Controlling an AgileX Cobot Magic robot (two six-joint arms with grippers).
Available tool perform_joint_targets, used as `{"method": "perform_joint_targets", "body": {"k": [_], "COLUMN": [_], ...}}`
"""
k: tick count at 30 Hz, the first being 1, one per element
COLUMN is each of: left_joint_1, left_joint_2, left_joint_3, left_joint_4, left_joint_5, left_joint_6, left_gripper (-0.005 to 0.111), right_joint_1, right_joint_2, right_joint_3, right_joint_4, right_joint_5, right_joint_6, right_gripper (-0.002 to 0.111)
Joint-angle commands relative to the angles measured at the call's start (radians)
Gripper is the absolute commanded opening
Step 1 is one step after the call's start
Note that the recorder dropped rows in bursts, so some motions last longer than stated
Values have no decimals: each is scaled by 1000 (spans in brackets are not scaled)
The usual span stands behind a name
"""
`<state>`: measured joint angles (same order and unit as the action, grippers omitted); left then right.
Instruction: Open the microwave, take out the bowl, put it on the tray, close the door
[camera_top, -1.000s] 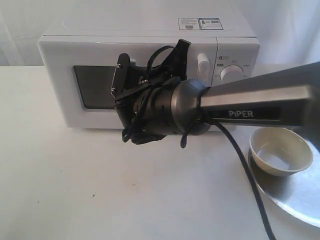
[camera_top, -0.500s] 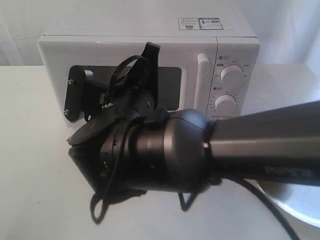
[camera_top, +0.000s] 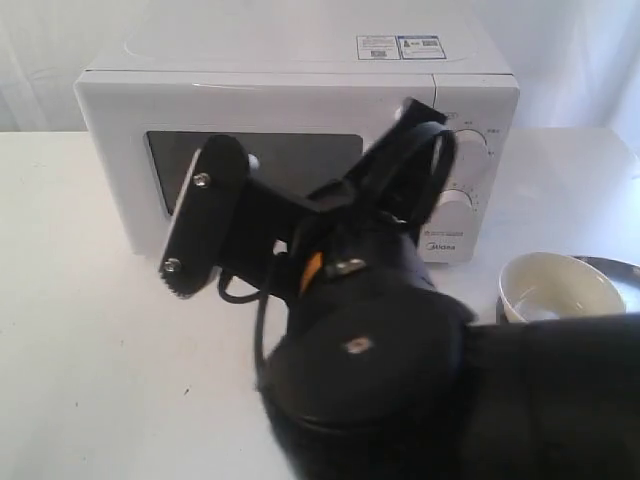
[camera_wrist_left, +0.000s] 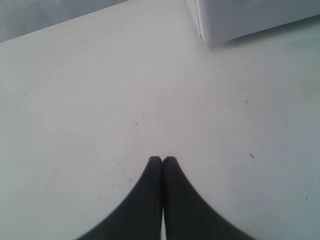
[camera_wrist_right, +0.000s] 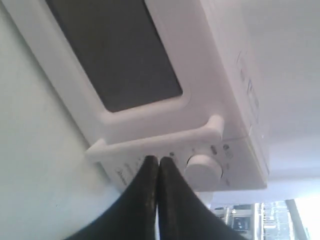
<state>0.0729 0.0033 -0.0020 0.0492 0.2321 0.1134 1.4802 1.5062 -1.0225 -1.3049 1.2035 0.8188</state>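
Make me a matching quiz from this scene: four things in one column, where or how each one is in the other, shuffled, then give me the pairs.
Things:
1. door
2. bowl
3. left gripper
4. right gripper

Place or state:
a. sitting on the tray
b. shut, over bare table
c. closed
d. shut, pointing at the front of the microwave

Pairs: 1-c, 2-a, 3-b, 4-d

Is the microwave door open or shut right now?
Shut. The door sits flush with the microwave front, and the right wrist view shows no gap by its handle.
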Motion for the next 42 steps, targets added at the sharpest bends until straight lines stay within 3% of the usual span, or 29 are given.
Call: {"method": "perform_joint_targets", "body": {"k": [1,8,29,33,36,39,42], "left_joint_1": [-4,-4,-4,-4,-4,-4,-4], "left_joint_2": [-3,-3,-3,-3,-3,-3,-3], "left_joint_3": [2,2,2,2,2,2,2], "left_joint_4": [-5,-5,-5,-5,-5,-5,-5], "left_joint_5": [0,0,0,0,0,0,0], "left_joint_6": [-5,-5,-5,-5,-5,-5,-5], "left_gripper": [0,0,0,0,0,0,0], "right_joint_1": [14,14,14,-66,-205,-374,-543], "right_joint_2": [-128,-263,-292,-314,-369,-448,-553], "right_joint_3": [86,130,147,172,217,322,457], "right_joint_4": [136,329,371,463,703,859,885], "right_joint_5": [18,18,18,18,-182,-571,-956], "right_joint_6": [-11,-4,-4,-4,-4,-4,-6], "right_gripper": [0,0,0,0,0,0,0]}}
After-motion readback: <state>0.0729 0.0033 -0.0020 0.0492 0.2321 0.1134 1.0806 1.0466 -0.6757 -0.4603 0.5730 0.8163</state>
